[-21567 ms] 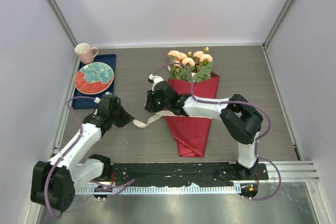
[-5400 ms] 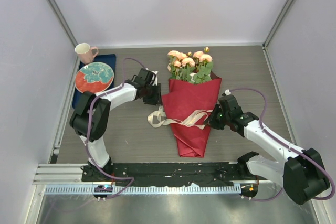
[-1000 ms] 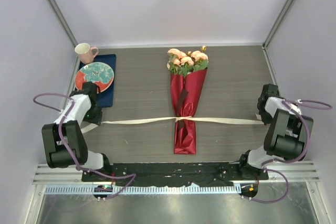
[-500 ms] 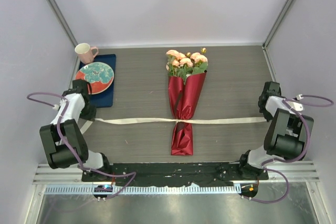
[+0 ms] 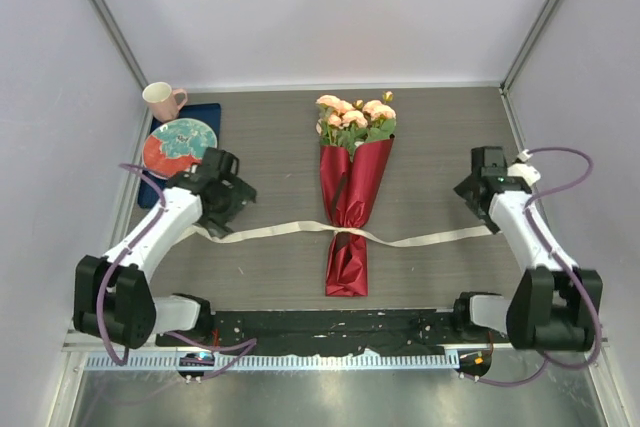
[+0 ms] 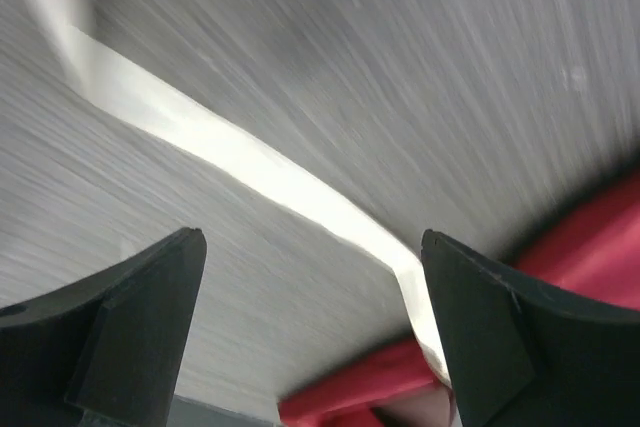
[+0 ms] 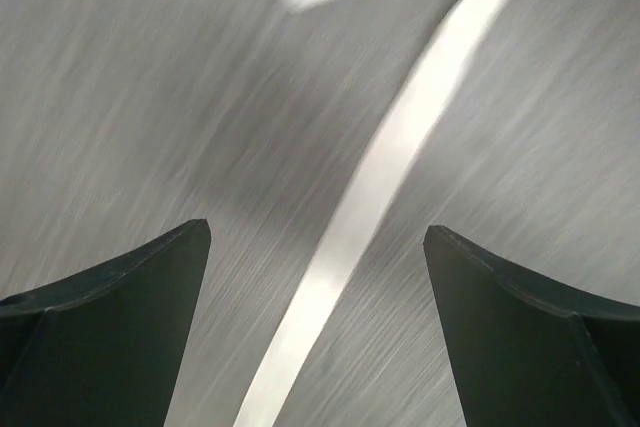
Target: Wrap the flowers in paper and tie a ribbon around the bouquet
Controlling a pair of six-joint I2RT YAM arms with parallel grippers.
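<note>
The bouquet lies in the middle of the table, pink-peach flowers (image 5: pixel 355 117) at the far end and a narrow cone of red paper (image 5: pixel 352 192) around the stems. The cream ribbon (image 5: pixel 280 231) is knotted around the cone's lower part, and its two ends lie slack on the table to left and right. My left gripper (image 5: pixel 232 205) hangs open just above the left end. In its wrist view the ribbon (image 6: pixel 230 152) runs between the spread fingers (image 6: pixel 130 332) toward the red paper (image 6: pixel 590 237). My right gripper (image 5: pixel 478 192) is open above the right end; the ribbon (image 7: pixel 370 197) lies loose below it.
A pink mug (image 5: pixel 163 100) and a red-and-teal plate (image 5: pixel 180 146) sit on a dark blue tray (image 5: pixel 207 113) at the back left, close behind the left arm. Walls close in the table on the left, right and far sides.
Both grippers have opened and let go of the ribbon ends. Both have swung inward toward the bouquet. The ribbon, taut before, now lies slack on the table.
</note>
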